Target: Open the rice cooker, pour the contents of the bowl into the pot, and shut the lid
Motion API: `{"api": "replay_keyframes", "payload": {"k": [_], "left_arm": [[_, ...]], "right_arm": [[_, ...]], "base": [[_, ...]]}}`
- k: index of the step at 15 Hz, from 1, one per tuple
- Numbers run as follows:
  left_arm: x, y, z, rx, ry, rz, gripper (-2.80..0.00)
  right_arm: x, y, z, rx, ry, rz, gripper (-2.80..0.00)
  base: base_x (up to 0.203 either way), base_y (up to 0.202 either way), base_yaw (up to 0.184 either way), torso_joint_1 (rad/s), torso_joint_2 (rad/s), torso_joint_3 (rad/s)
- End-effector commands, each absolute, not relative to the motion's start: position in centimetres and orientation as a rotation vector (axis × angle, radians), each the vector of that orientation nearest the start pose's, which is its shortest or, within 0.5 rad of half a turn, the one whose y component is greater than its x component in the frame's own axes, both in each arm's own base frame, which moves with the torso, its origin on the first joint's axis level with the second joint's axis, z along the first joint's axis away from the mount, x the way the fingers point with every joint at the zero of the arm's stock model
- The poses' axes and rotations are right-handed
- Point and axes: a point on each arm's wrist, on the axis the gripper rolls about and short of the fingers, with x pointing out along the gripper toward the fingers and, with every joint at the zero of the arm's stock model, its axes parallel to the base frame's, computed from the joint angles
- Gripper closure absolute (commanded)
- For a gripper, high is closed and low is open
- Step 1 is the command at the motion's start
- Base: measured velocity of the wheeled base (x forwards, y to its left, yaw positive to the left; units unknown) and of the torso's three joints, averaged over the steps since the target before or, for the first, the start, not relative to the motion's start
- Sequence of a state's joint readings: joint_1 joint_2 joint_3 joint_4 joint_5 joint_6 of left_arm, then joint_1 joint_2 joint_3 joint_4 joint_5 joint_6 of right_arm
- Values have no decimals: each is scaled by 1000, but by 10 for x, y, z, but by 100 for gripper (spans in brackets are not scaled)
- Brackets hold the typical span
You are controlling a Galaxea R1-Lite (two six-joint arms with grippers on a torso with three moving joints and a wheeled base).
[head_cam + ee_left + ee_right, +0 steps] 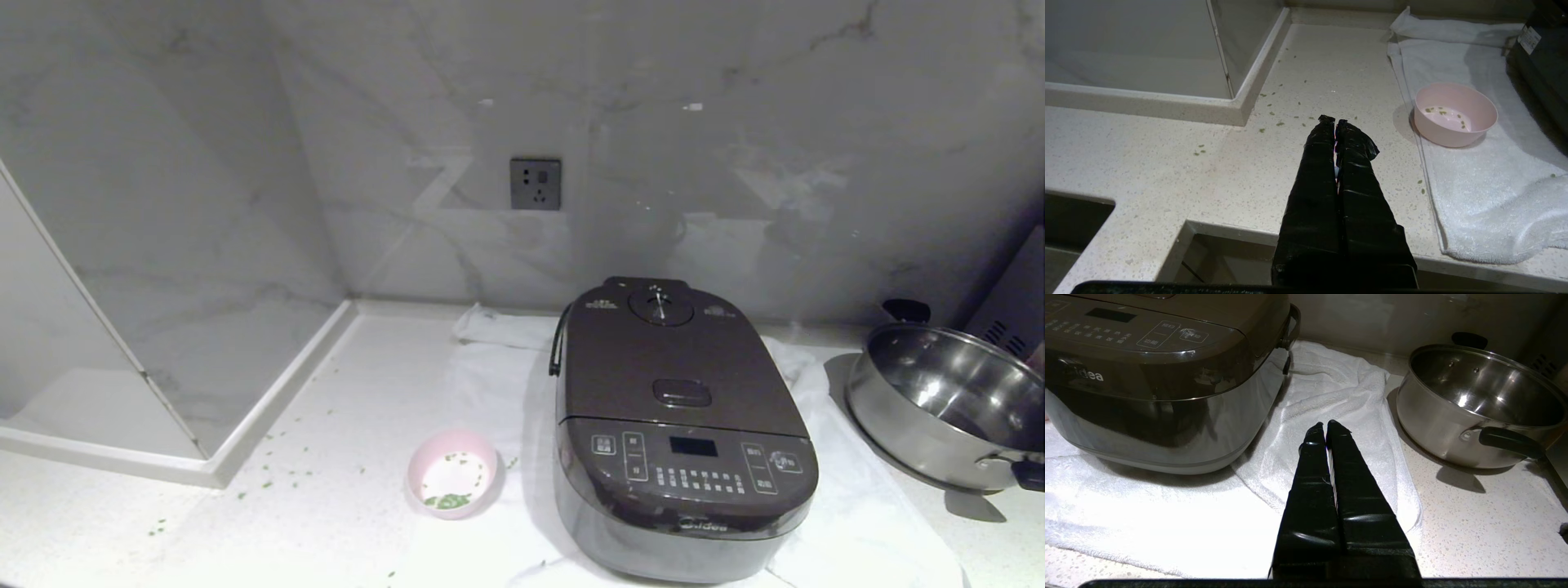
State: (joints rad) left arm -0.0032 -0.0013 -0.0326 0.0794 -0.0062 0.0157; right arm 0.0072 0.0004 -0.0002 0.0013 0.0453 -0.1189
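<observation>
The dark grey-brown rice cooker [682,433] [1159,375] stands on a white towel [849,531] with its lid [673,359] down, so the pot is hidden. To its left sits the pale pink bowl [453,474] [1455,119], upright, holding a few green and white bits, the contents [449,498]. Neither arm shows in the head view. My left gripper [1334,121] is shut and empty, low over the counter's front edge, left of the bowl. My right gripper [1325,425] is shut and empty over the towel, between cooker and steel pan.
A shiny steel pan [947,404] [1478,404] with black handles stands right of the cooker. Green bits [1280,122] lie scattered on the speckled counter left of the bowl. A raised white ledge [269,400] borders the counter at the left. A wall socket [535,184] sits behind.
</observation>
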Motion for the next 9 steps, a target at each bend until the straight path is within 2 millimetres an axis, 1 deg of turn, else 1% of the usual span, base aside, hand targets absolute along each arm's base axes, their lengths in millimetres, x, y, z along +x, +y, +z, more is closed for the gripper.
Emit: {"api": "replay_keyframes", "payload": {"k": [1,3,4,9], "left_arm": [[-25,0,76,15,46,-6,0],[-24,0,77,20,9,-7,0],[-22,0,78,42,-37,-11,0],[-22,0,75,54,-17,-15,0]], "right_arm": [[-23,1,75,-116,-1,52,0],[-23,1,75,-116,0,52,0],[-23,1,75,-115,0,52,0],[-23,1,75,-59,-2,46,0]], "base": [[0,0,0,0,0,0],[0,0,0,0,0,0],[0,0,0,0,0,0],[0,0,0,0,0,0]]}}
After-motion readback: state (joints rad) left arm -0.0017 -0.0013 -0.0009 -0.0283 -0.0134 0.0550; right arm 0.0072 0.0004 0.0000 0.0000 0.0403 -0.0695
